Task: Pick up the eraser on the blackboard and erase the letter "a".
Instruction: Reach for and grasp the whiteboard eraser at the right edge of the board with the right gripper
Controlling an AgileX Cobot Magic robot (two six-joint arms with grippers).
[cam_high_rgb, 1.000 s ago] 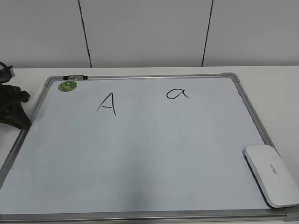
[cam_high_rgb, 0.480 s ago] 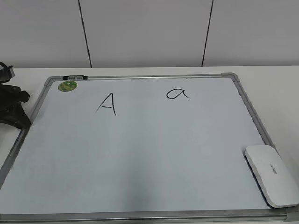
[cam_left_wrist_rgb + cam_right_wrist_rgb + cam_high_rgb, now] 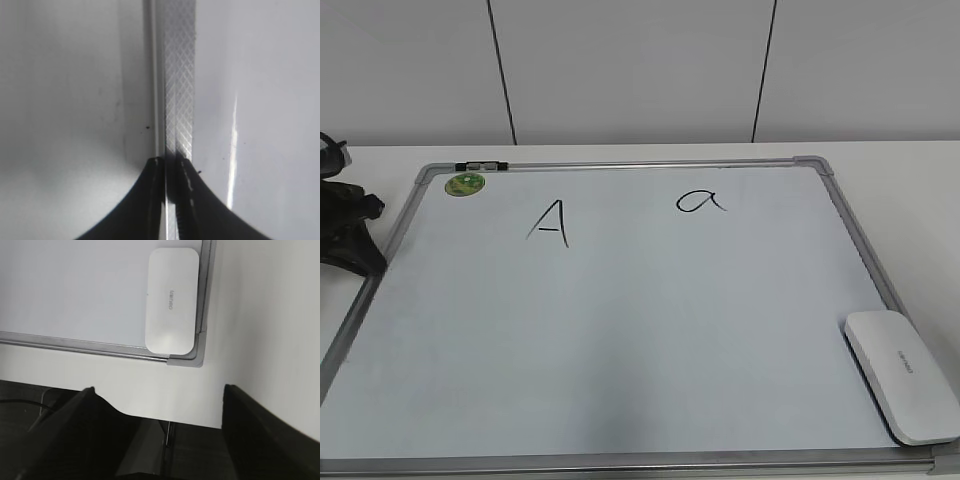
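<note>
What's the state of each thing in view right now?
eraser: lying flat on the board's near right corner, untouched.
letter "a": intact, not erased.
uppercase "A": intact.
blackboard: flat on the table.
marker: lying on the top frame, capped.
left hand: shut, over the board's frame.
right hand: open, empty, short of the eraser.

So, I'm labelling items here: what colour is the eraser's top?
White, with tiny grey print. The eraser shows best in the right wrist view.
</note>
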